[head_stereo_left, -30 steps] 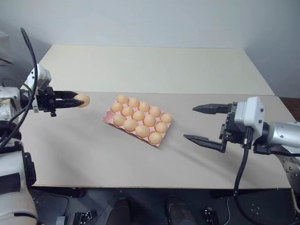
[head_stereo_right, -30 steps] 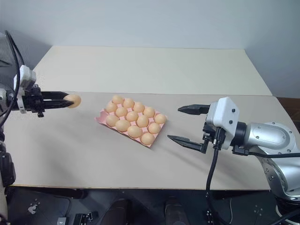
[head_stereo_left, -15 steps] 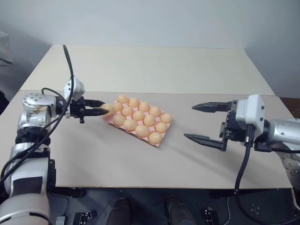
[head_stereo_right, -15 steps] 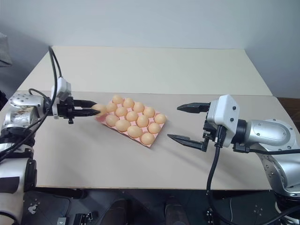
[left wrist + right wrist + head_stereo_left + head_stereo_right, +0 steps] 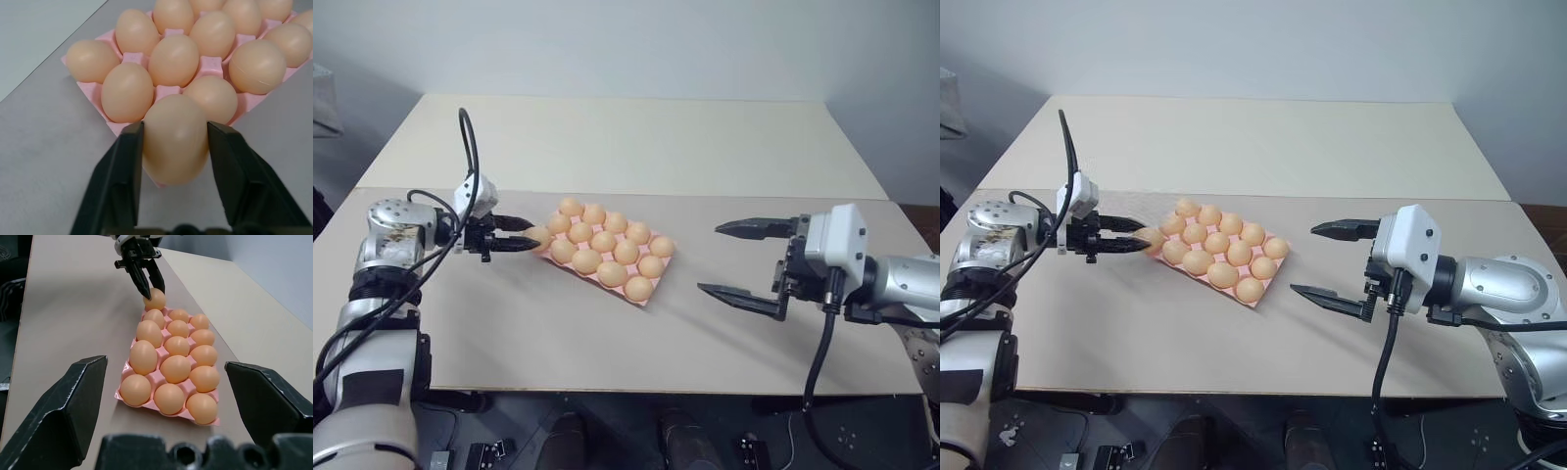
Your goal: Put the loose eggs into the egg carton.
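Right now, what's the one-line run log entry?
left gripper: egg between fingers at carton corner | right gripper: open, apart from carton | other cups filled

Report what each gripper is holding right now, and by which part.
The left gripper has one egg between its fingers, which flank the egg's sides at the egg carton's corner. The right gripper is open and holds nothing.

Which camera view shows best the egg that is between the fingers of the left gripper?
The left wrist view: the egg sits large between the left gripper's fingers, at the egg carton's near corner. Head views show it small; the right wrist view shows it far off.
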Motion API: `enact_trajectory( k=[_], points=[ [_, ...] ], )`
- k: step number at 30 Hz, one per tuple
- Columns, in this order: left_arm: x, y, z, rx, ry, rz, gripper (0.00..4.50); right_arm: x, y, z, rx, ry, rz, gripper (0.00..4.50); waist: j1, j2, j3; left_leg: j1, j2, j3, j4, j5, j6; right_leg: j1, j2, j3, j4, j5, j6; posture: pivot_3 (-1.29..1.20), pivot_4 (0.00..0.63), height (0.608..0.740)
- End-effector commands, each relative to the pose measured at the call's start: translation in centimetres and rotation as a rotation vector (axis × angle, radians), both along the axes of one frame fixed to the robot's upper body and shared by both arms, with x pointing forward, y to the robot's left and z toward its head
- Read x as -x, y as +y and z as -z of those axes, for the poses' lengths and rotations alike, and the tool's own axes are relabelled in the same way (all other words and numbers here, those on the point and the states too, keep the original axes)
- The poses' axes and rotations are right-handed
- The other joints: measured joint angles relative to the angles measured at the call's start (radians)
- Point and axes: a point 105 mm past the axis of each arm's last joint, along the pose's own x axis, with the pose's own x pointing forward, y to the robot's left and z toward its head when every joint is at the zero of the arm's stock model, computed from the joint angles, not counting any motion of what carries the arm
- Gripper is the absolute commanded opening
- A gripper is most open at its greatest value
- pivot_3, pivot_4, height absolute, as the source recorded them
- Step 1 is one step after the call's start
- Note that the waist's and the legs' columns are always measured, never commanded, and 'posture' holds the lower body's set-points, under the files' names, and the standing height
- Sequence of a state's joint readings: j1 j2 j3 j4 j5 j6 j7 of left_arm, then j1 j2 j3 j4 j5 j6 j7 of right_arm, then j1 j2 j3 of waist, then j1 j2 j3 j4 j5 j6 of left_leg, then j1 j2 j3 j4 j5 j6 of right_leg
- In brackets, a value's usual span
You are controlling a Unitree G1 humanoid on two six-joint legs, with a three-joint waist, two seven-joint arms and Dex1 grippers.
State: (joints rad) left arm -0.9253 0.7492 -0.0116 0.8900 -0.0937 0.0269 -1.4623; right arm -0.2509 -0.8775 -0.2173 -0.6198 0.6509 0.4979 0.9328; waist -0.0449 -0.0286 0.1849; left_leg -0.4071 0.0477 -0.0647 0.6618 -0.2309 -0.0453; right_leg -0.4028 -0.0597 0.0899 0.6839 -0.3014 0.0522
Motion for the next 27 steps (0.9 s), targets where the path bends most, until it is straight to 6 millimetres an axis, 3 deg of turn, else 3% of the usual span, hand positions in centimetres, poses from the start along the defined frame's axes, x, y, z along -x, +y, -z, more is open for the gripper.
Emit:
enact_trajectory(
  k=[1, 4, 9, 14, 18, 24, 27],
  points=[
    [-0.6, 0.1, -0.9, -0.022, -0.056, -0.031, 3.18, 0.4, -0.1, -1.0, 0.0, -0.047, -0.009, 4.5, 0.0, 0.0, 0.0, 0.0, 0.0, 0.0, 0.0, 0.0, 0.0, 0.0, 0.0, 0.0, 0.0, 0.0, 0.0, 0.0, 0.15, 0.74],
    [-0.6, 0.2, -1.3, -0.005, -0.074, -0.036, 4.21, 0.3, 0.0, -1.0, -0.001, -0.047, -0.011, 4.5, 0.0, 0.0, 0.0, 0.0, 0.0, 0.0, 0.0, 0.0, 0.0, 0.0, 0.0, 0.0, 0.0, 0.0, 0.0, 0.0, 0.15, 0.74],
    [-0.3, 1.7, -3.3, 0.028, -0.107, -0.079, 4.21, 0.2, 0.0, -1.0, 0.0, -0.044, -0.014, 4.5, -0.002, 0.0, 0.0, 0.0, 0.0, 0.0, 0.0, 0.0, 0.0, 0.0, 0.0, 0.0, 0.0, 0.0, 0.0, 0.0, 0.15, 0.74],
    [2.3, 4.2, -6.0, 0.02, -0.181, -0.064, 4.21, 0.0, -0.4, -0.7, 0.01, -0.032, -0.022, 4.5, -0.015, 0.0, 0.0, 0.0, 0.0, 0.0, 0.0, 0.0, 0.0, -0.001, 0.0, 0.0, 0.0, 0.0, 0.0, 0.0, 0.15, 0.74],
    [6.6, 5.7, -6.3, 0.007, -0.21, -0.022, 4.21, -0.7, -0.8, -0.5, 0.022, -0.024, -0.033, 4.5, -0.023, 0.001, 0.0, 0.001, 0.001, 0.0, -0.001, 0.0, 0.0, 0.0, 0.0, 0.001, 0.0, 0.0, 0.0, 0.0, 0.15, 0.74],
    [13.5, 4.7, -5.4, 0.065, -0.211, -0.006, 4.21, -2.1, -1.3, 0.5, 0.039, 0.018, -0.034, 4.5, -0.022, 0.001, 0.0, 0.0, 0.003, 0.001, -0.001, 0.0, 0.0, -0.001, 0.001, 0.0, 0.0, 0.0, 0.0, 0.0, 0.15, 0.74],
    [15.7, 4.4, -4.7, 0.074, -0.198, -0.025, 4.21, -2.3, -1.7, 1.2, 0.047, 0.046, -0.034, 4.5, -0.008, 0.001, 0.0, 0.001, 0.003, 0.002, -0.001, 0.0, 0.0, 0.001, 0.0, 0.0, -0.001, 0.0, 0.0, 0.0, 0.15, 0.74]
  ],
)
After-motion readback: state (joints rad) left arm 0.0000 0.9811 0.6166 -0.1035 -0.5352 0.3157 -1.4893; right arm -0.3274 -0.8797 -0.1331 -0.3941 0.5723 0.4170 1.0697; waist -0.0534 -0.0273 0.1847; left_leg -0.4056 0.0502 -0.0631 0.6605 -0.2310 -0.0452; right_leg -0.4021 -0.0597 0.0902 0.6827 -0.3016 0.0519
